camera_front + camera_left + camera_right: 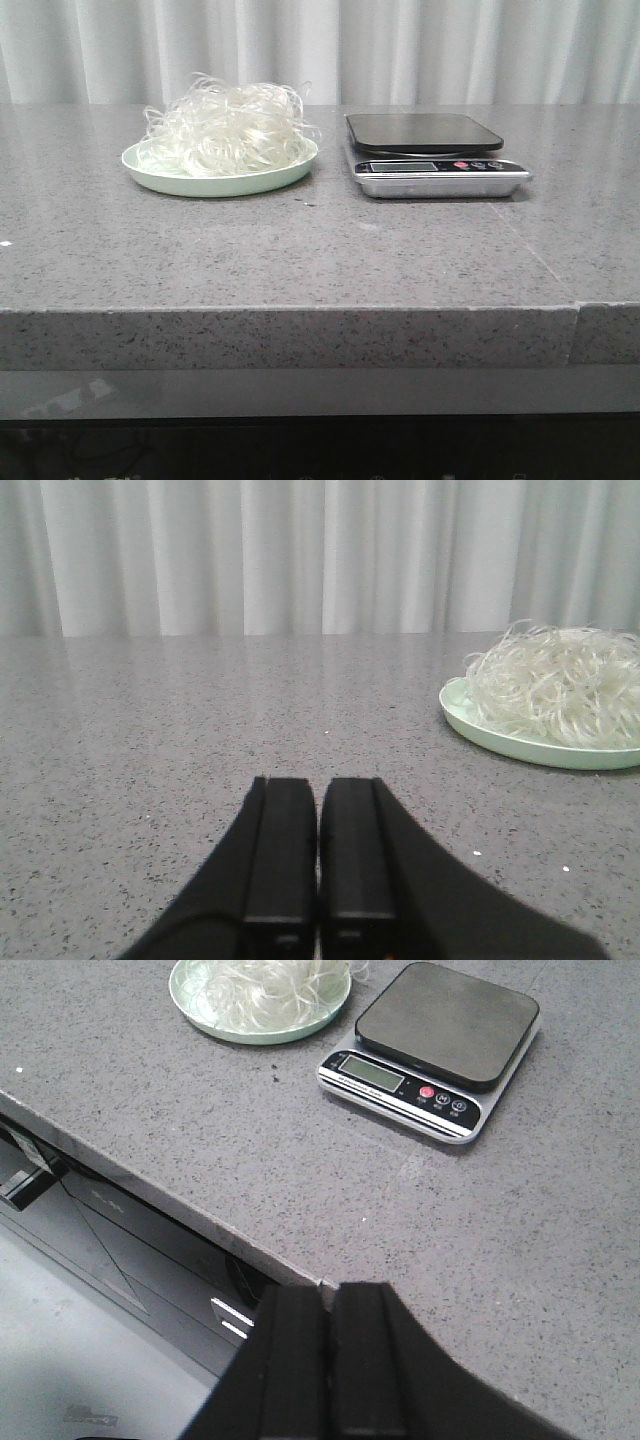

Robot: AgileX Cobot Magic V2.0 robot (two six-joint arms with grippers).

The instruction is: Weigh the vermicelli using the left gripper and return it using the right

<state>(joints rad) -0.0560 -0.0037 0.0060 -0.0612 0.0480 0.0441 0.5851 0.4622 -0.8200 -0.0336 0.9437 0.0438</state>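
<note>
**Stone, gloss and matt black**

The bench looks like grey speckled stone, polished enough to carry a soft sheen, with a fine seam near its right edge. The vermicelli are thin, translucent white strands with a glassy glint. They lie on a pale green plate that is smooth and slightly glossy, like glazed ceramic or plastic. The scale has a dark, smooth, semi-matt weighing plate over a shiny silver body that reads as brushed metal, with glossy buttons. The left gripper and the right gripper are matt black, plastic-looking. Behind hangs a pale, pleated cloth curtain.
</note>
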